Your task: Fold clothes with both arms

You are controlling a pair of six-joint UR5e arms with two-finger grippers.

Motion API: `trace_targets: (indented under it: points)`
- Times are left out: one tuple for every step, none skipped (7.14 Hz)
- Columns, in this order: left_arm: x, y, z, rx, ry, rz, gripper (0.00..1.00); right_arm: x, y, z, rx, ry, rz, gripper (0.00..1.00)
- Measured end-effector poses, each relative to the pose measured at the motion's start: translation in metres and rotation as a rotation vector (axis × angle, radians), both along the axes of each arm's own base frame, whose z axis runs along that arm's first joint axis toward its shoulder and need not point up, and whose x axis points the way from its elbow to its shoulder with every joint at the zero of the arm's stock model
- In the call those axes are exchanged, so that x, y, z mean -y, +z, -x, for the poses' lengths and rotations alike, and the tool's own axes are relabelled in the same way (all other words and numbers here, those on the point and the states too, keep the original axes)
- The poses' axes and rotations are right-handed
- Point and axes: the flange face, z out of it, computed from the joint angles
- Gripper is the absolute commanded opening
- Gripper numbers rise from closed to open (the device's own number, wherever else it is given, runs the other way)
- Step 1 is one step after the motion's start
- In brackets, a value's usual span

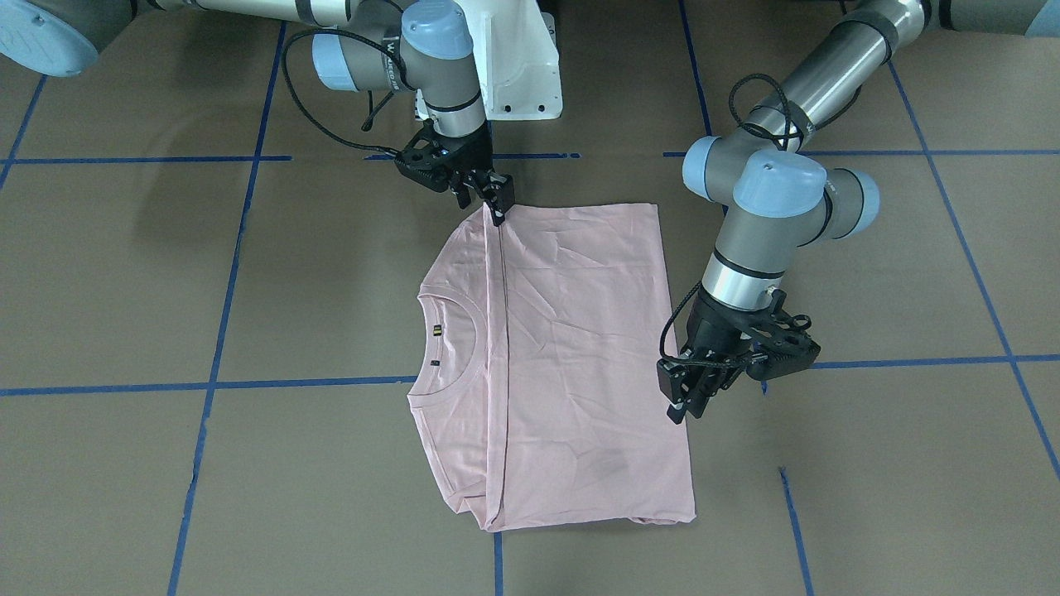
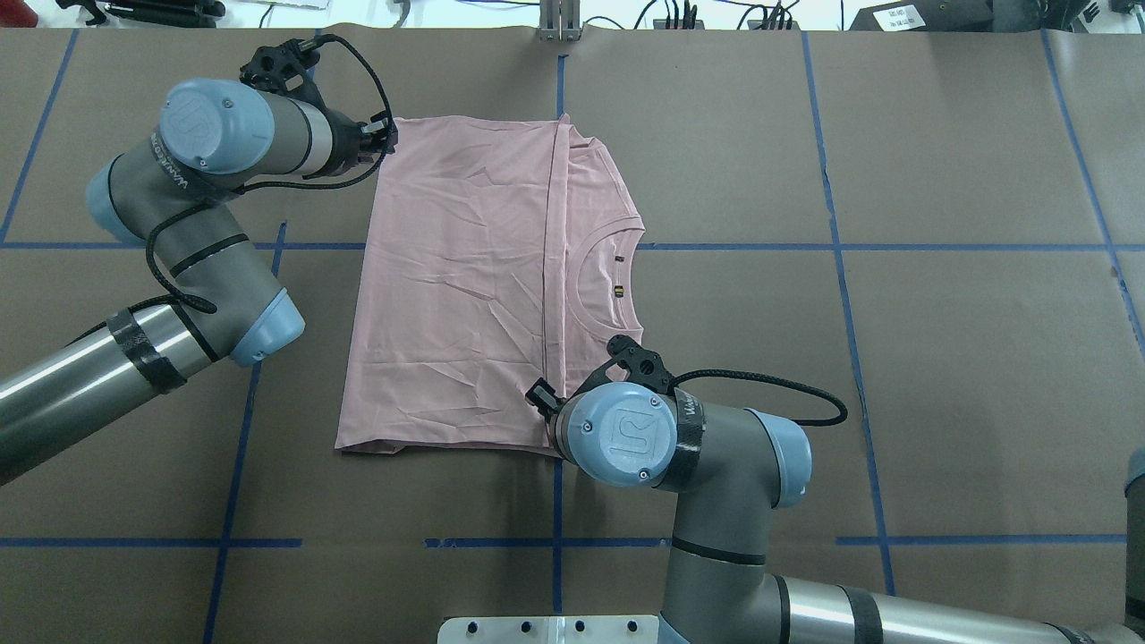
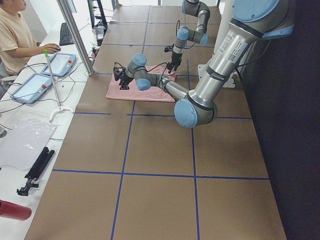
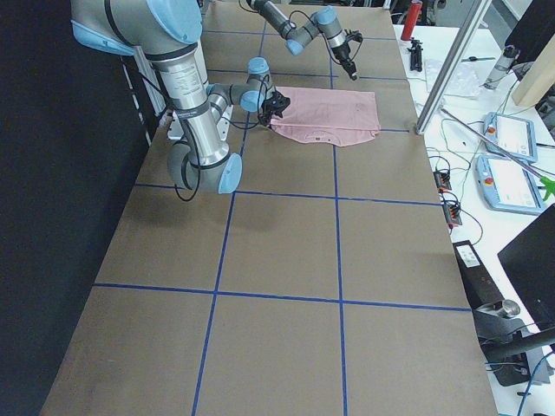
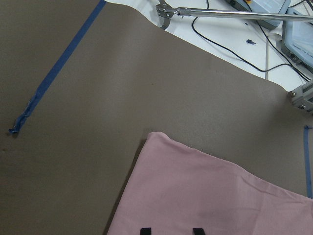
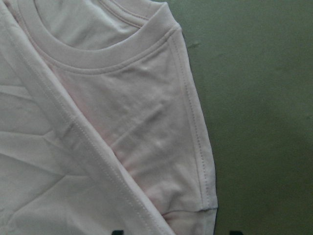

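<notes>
The pale pink T-shirt (image 1: 571, 356) lies flat on the brown table, folded over on itself. Its hem edge runs in a straight line next to the ribbed collar (image 1: 451, 331). The print is hidden. My left gripper (image 1: 683, 411) hovers open over the shirt's folded edge at a far corner (image 2: 385, 143). In the left wrist view its fingertips (image 5: 197, 230) stand apart over pink cloth (image 5: 210, 191). My right gripper (image 1: 497, 211) is open at the near end of the hem line (image 2: 539, 394), with fingertips (image 6: 116, 231) wide apart above the sleeve (image 6: 146, 122).
The white pedestal (image 1: 513, 66) stands at the near table edge behind the shirt. Blue tape lines (image 2: 832, 246) grid the brown table. An operator (image 3: 15, 30) sits at a white side bench with tablets (image 3: 60, 62) and tools beyond the far edge.
</notes>
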Motion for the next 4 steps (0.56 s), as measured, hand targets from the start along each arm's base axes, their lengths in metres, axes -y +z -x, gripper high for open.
trace_targets:
  points:
    - [-0.0004,0.0000,-0.0006,0.000,0.001,0.000,0.40,0.0003,-0.0015,0.0020,-0.008,0.000,0.004,0.77]
    - [-0.0009,0.0000,-0.0012,-0.001,0.002,0.001,0.40,0.0012,-0.0033,0.0047,-0.012,0.001,0.006,0.77]
    - [-0.0012,0.0004,-0.0016,0.000,0.002,0.001,0.40,0.0018,-0.0042,0.0071,-0.015,0.001,0.006,0.76]
    - [-0.0015,0.0008,-0.0017,0.000,0.003,0.001,0.40,0.0022,-0.0026,0.0094,-0.021,0.001,0.008,0.70]
